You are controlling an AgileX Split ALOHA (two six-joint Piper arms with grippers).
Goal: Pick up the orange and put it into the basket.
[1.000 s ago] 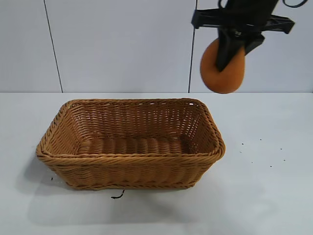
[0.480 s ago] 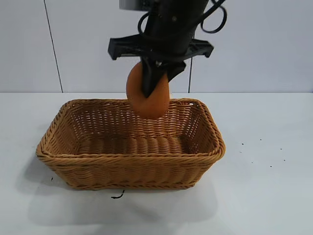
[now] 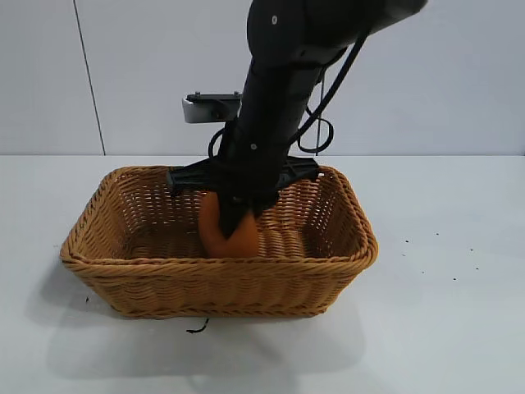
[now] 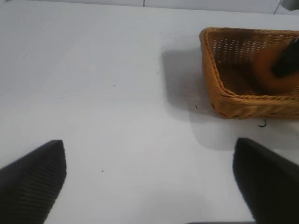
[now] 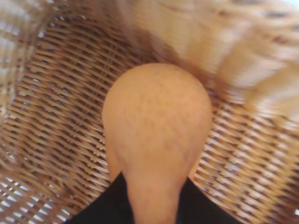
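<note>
Lowered from above, the right gripper point(image 3: 234, 223) has carried the orange point(image 3: 223, 234) into the basket point(image 3: 213, 283); its jaws' state I cannot tell; firm, light fruit, gripped across its sides

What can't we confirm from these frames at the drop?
- Exterior: whether the orange rests on the floor of the basket; the near wall hides its base.
- Exterior: right gripper jaw gap, hidden behind the orange.
- Right wrist: basket weave blurred.
- Left wrist: orange half covered by a dark finger.

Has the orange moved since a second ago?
Yes. The orange went left and down, from above the basket's right end into it.
</note>
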